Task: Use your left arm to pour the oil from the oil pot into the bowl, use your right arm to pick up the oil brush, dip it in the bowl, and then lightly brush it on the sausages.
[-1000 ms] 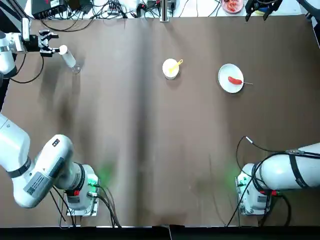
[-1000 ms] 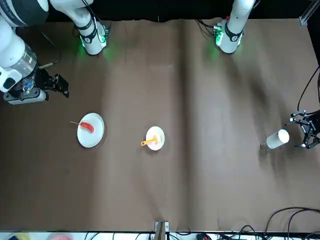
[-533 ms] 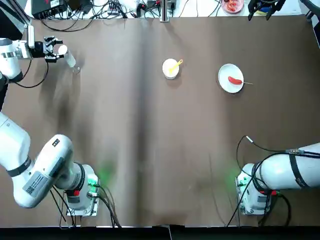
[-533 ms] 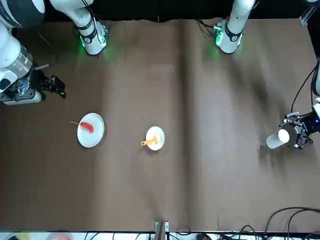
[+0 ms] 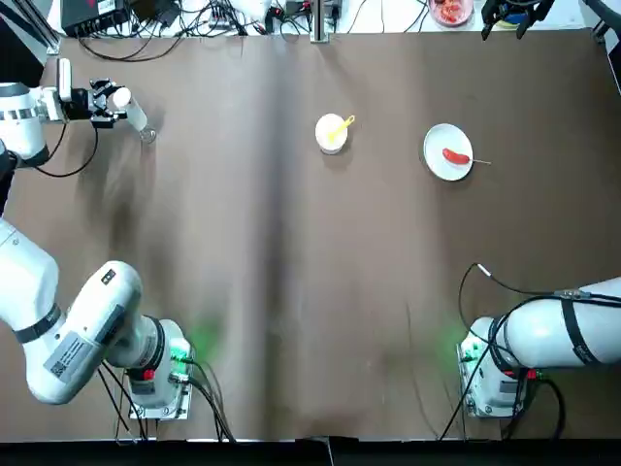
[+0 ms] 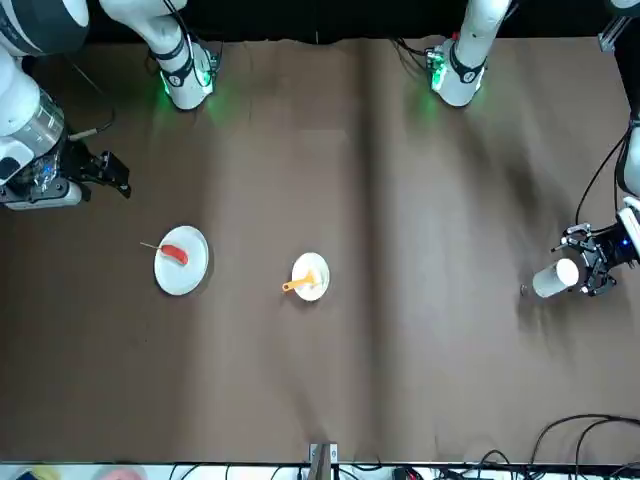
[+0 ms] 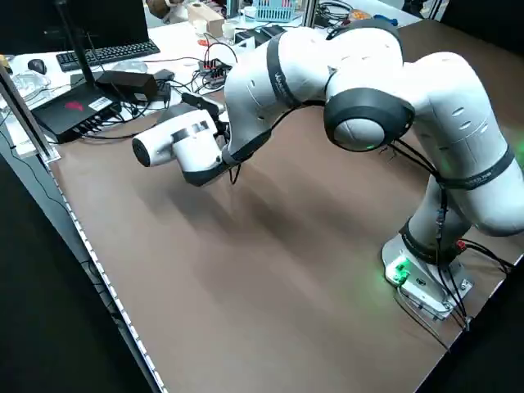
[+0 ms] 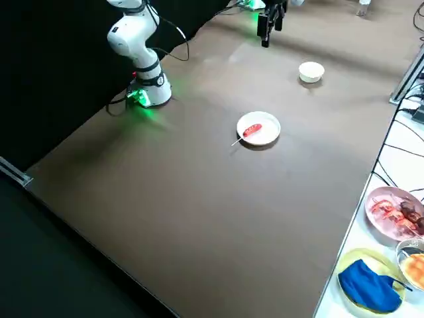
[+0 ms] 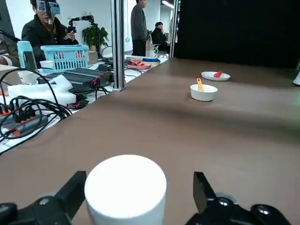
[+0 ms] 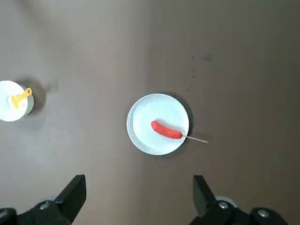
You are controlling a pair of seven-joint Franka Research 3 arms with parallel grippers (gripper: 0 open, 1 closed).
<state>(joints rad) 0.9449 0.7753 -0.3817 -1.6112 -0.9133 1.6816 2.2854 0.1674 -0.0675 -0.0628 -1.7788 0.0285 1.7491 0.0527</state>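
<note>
The oil pot (image 5: 133,114) stands at the table's far left, its white cap (image 9: 125,187) between the fingers of my left gripper (image 5: 102,100), which is open around it with a gap on only one side. The white bowl (image 5: 331,134) sits mid-table at the far side with the yellow oil brush (image 5: 342,124) resting in it. Right of it, the red sausage (image 5: 455,155) lies on a white plate (image 5: 437,146), its stick pointing right. My right gripper (image 10: 138,197) hangs open high above the plate (image 10: 145,112), holding nothing.
Cables, power strips and electronics (image 5: 107,15) line the far table edge, with a dish of food (image 5: 451,10) beyond it. People (image 9: 42,30) stand in the room behind. Bare brown cloth (image 5: 310,291) spans the middle and near side.
My left gripper has moved in toward the oil pot, and its open fingers now flank the white cap. The right gripper shifted slightly away from the plate early on, then held still.
</note>
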